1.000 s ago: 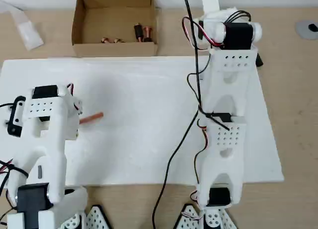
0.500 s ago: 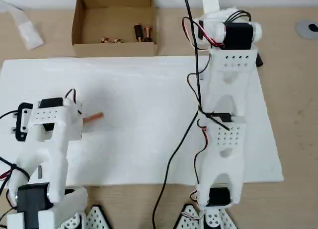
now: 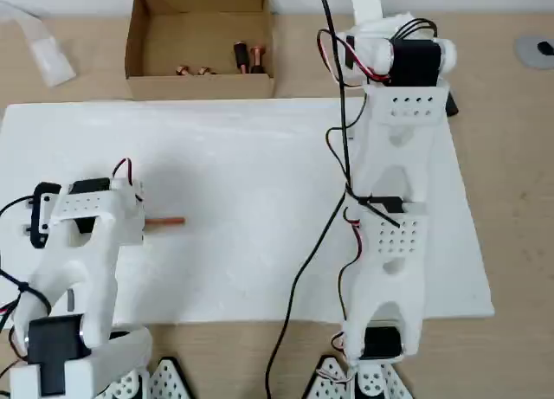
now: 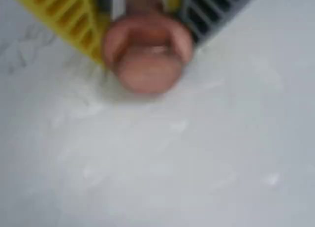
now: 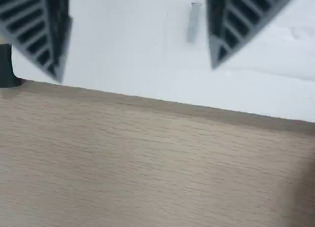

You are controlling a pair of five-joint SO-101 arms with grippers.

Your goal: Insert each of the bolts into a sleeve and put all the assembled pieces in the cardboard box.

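left gripper [image 3: 138, 220]: fingers clamped on copper bolt [image 3: 166, 221], left-centre of frame | bolt axis: horizontal, free end pointing right | cardboard box [image 3: 199, 86]: upper left, above and just right of bolt | right gripper [image 5: 138, 25]: fingers spread, empty, upper right

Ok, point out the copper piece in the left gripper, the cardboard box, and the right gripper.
copper piece [image 3: 166, 221]: high view, middle of its visible shaft.
cardboard box [image 3: 201, 86]: high view, its near wall.
right gripper [image 5: 137, 64]: right wrist view, midway between its open fingertips.
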